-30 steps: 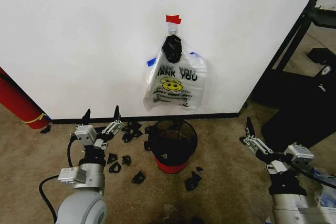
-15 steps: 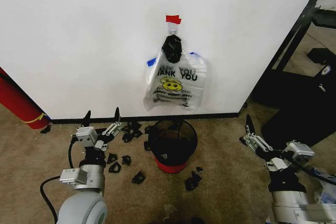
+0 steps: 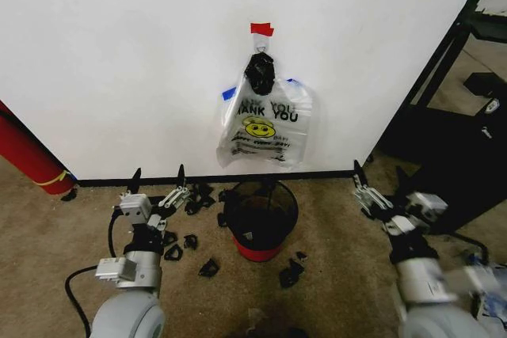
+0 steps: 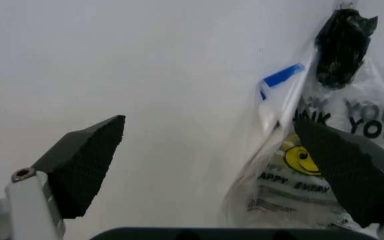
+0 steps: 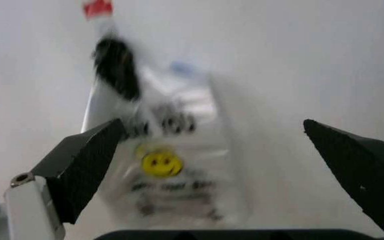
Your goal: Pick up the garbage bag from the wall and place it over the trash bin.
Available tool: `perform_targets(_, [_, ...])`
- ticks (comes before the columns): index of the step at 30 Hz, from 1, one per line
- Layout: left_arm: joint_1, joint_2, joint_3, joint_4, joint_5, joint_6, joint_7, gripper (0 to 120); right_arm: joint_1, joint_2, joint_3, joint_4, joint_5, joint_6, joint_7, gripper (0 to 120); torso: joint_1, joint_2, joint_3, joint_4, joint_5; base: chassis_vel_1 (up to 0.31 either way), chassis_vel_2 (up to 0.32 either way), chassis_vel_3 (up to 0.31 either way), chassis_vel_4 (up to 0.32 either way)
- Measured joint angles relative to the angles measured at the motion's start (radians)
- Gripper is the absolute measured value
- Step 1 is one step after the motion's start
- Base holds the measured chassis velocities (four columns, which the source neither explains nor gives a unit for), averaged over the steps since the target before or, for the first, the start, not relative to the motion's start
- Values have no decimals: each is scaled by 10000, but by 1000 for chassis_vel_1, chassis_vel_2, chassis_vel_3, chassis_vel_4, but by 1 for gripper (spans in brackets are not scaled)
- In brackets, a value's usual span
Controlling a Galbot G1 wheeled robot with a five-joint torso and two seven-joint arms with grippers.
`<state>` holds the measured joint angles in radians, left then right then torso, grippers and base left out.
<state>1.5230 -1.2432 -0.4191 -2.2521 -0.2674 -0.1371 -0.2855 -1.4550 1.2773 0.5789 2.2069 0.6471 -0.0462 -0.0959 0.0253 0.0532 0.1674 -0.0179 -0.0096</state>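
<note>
The garbage bag (image 3: pixel 265 128), clear with a black "THANK YOU" print and a yellow smiley, hangs on the white wall (image 3: pixel 119 61) below a black knot (image 3: pixel 259 73) and a strip of red tape. Directly beneath it on the carpet stands the trash bin (image 3: pixel 260 215), black mesh with a red base band. My left gripper (image 3: pixel 158 176) is open, low and left of the bin. My right gripper (image 3: pixel 378 176) is open, low and right of the bin. The left wrist view catches the bag (image 4: pixel 325 165) beyond one open finger. In the right wrist view the bag (image 5: pixel 172 170) lies between the spread fingers, far off.
A large red cylinder (image 3: pixel 28 156) leans at the left by the black baseboard. Several small black scraps (image 3: pixel 190 239) litter the carpet around the bin. A black rack frame (image 3: pixel 444 61) and a dark box (image 3: pixel 455 164) stand at the right.
My right gripper has swung left and toward the wall, closer to the bin's right side. The left gripper has barely shifted. The bag and the bin have not moved.
</note>
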Motion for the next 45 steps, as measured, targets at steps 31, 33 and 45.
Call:
perform_targets(31, [972,-915,-1059,-633,390,-73,-1,100,8860,377,-4662,-7085,2885,-889,-1411,100,0,0,0,-4,-5,0,0,0,0])
perform_targets(33, [983,-945,-1049,-632,407,-84,0,100,8904,390,-4673,-7112,2885,-869,-1408,100,0,0,-1,-3,-5,0,0,0,0])
perform_targets(45, [1060,-964,-1150,-619,306,-126,-16,100,9424,672,-4823,-7701,2527,-577,-1324,100,0,-1,0,-2,-4,0,0,0,0])
